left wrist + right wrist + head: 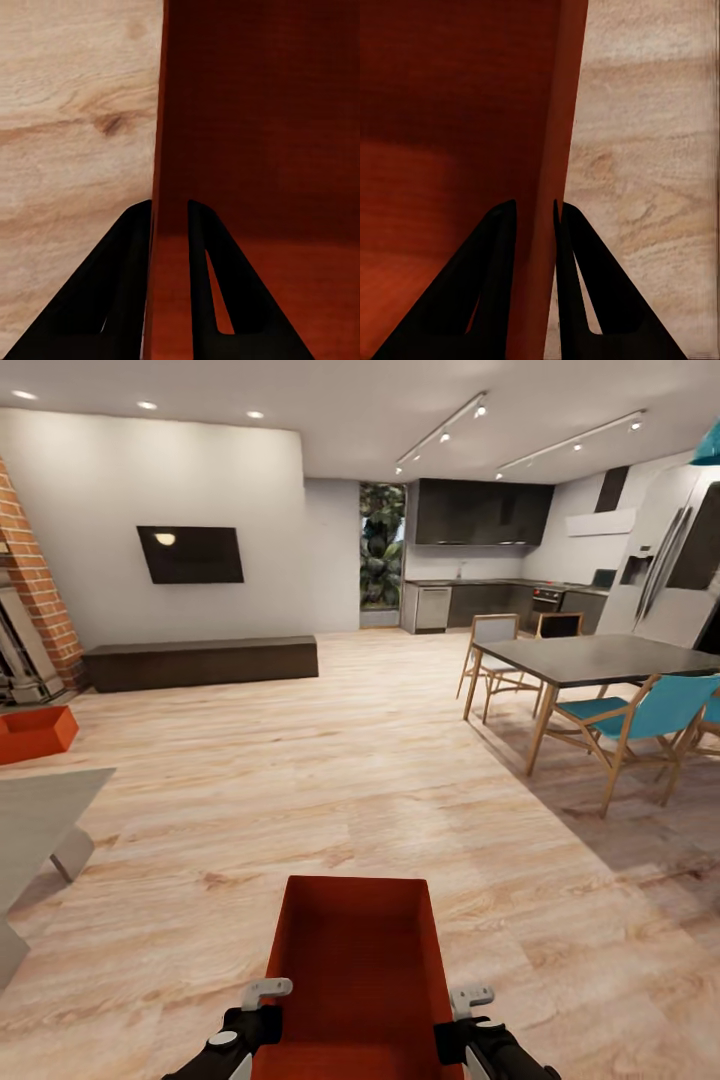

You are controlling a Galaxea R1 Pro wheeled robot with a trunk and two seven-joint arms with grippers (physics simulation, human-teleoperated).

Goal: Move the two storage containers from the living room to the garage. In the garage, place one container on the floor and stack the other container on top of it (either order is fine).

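a red-orange bin (pixel 352 970) sits at 6 o'clock in the head view, long axis running away from the robot, held up over the light wood floor (pixel 400 780). the left gripper (pixel 262 1000) is at its 9 o'clock wall near the close end, the right gripper (pixel 468 1008) at its 3 o'clock wall, level with each other. so the bin lies between the two grippers, each clamped on one long side.

in the left wrist view the left gripper (pixel 169 217) has its dark fingers (pixel 127 285) astride the bin (pixel 262 150) wall: one finger outside over the wood floor (pixel 75 112), the other inside against the red wall. the jaws are clenched on that thin wall edge, touching it on both faces.

in the right wrist view the right gripper (pixel 535 217) does the same on the opposite wall of the bin (pixel 450 112), one finger (pixel 585 292) outside above the floor (pixel 652 150), one inside the bin. it grasps the wall tight.

the second bin (pixel 35 732) rests on the floor at 9 o'clock in the head view, well apart from the robot, near a brick column (pixel 35 580).

a grey table (pixel 40 810) corner shows at 8 o'clock. a dark low bench (pixel 200 662) stands under a wall tv (pixel 190 554) at 11 o'clock. a dining table (pixel 600 658) with blue chairs (pixel 640 715) is at 2 o'clock, the kitchen (pixel 480 560) beyond at 1 o'clock.
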